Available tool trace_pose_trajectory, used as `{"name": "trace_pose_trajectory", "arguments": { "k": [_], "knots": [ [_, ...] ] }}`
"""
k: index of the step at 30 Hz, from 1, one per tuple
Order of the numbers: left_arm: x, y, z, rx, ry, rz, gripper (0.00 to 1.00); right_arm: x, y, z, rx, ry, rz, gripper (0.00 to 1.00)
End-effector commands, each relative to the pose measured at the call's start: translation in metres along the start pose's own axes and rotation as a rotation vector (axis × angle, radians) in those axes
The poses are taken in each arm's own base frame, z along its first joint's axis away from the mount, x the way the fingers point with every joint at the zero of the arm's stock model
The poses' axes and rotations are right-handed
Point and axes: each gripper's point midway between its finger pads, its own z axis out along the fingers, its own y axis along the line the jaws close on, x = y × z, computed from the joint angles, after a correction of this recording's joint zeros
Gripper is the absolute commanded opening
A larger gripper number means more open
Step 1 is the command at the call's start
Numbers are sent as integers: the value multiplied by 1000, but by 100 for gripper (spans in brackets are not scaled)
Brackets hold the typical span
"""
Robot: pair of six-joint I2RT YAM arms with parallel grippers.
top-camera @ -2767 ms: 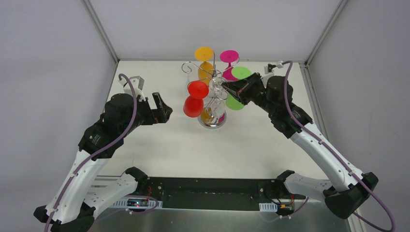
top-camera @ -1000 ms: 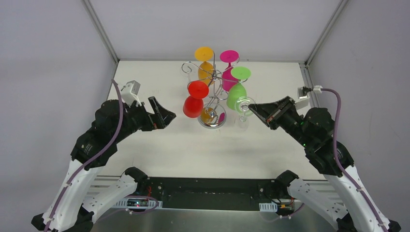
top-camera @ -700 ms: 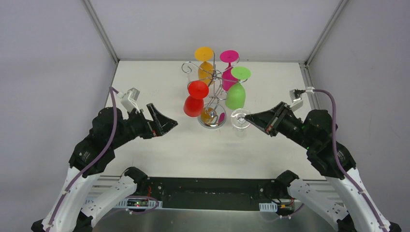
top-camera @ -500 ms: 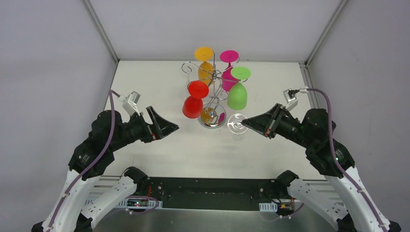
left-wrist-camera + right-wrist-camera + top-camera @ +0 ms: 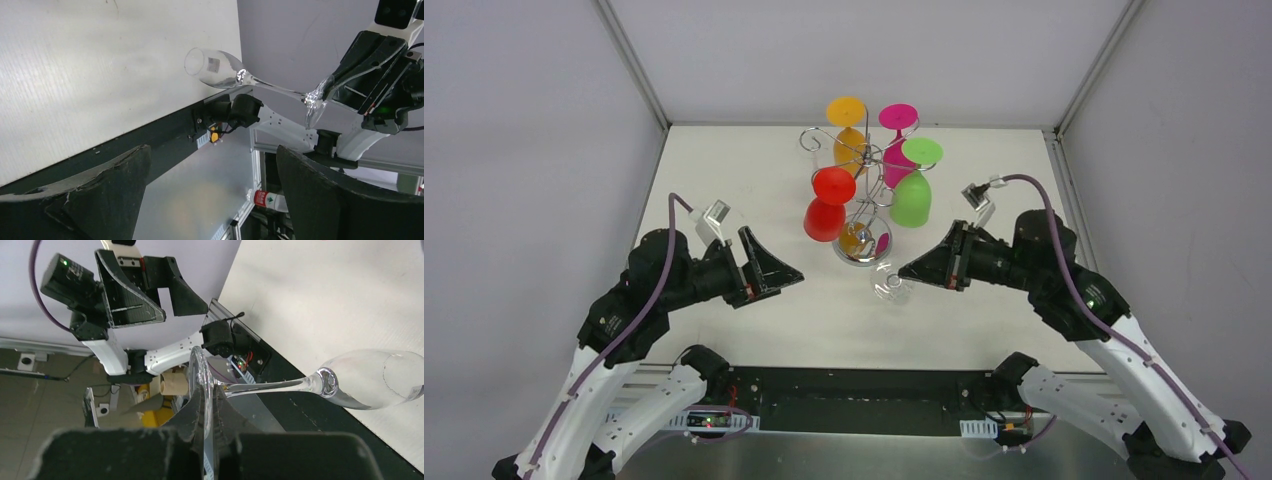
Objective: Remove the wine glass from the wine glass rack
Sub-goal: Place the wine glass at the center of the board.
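Glass (image 5: 372, 380) was off rack (image 5: 862, 250), held upside down over table (image 5: 754, 180) middle, on near-edge side of rack. Right gripper (image 5: 908, 271) pinched its foot. Left gripper (image 5: 786, 275) was spread wide, empty. Step looked like carry-away. Next likely called for tipping glass upright, setting down, gentle release.

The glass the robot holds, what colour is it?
The glass is clear, with no colour. The right wrist view shows it best.

In the top view we barely make out the clear wine glass (image 5: 891, 285), just in front of the wine glass rack (image 5: 865, 192). The rack's stem is partly hidden behind 4 coloured glasses (image 5: 911, 203). In the right wrist view the picture's edge cuts off the glass's bowl. Its label (image 5: 213, 62) is too small to read.
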Motion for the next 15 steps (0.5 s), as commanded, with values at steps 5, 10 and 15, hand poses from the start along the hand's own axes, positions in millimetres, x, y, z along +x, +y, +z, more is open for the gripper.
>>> {"name": "trace_pose_trajectory", "arguments": {
  "k": [5, 10, 15],
  "knots": [
    [15, -13, 2, 71, 99, -72, 100, 3, 39, 13, -135, 29, -218, 0],
    [24, -11, 7, 72, 153, -117, 100, 17, 43, 29, -141, 71, -333, 0],
    [32, -4, 13, 66, 192, -153, 99, 37, 54, 45, -153, 112, -450, 0]
  ]
}}
